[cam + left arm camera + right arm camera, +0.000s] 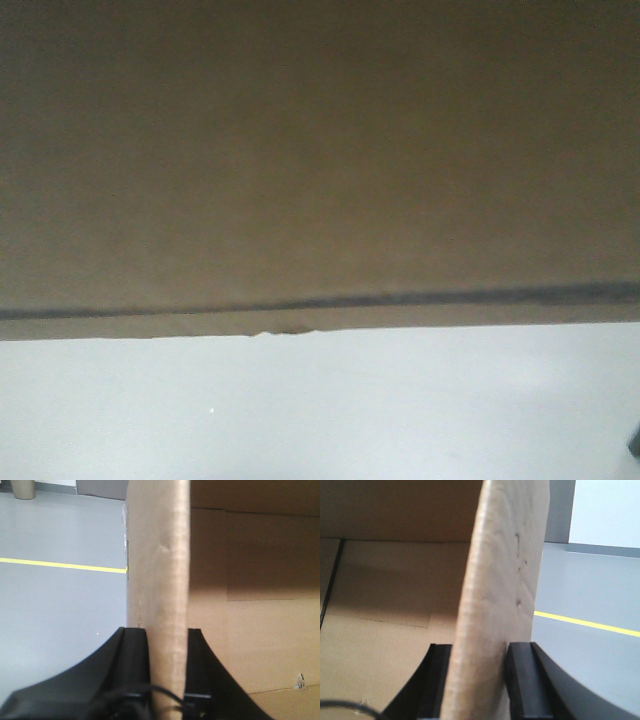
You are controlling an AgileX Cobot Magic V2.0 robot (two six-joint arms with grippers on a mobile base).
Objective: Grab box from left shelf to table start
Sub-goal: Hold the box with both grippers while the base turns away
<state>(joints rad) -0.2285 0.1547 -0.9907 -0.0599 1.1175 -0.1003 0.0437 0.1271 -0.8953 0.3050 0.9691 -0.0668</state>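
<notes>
— How much of the box point(320, 150) can you make out?
— There's one box, and it's never whole. From the front its brown side fills the upper view, blurred and cut off on three sides, above the pale floor point(320, 410). Whether it touches the floor, I can't tell.
— And the jaws?
— Two pairs. The left jaws are clamped on an upright wall of the box, a black finger point(132, 650) on each face. The right jaws pinch a wall the same way. Both walls run out of frame at the top.
— Anything else?
— Grey floor point(60, 605) beyond, with one yellow line point(60, 565) across it.
</notes>
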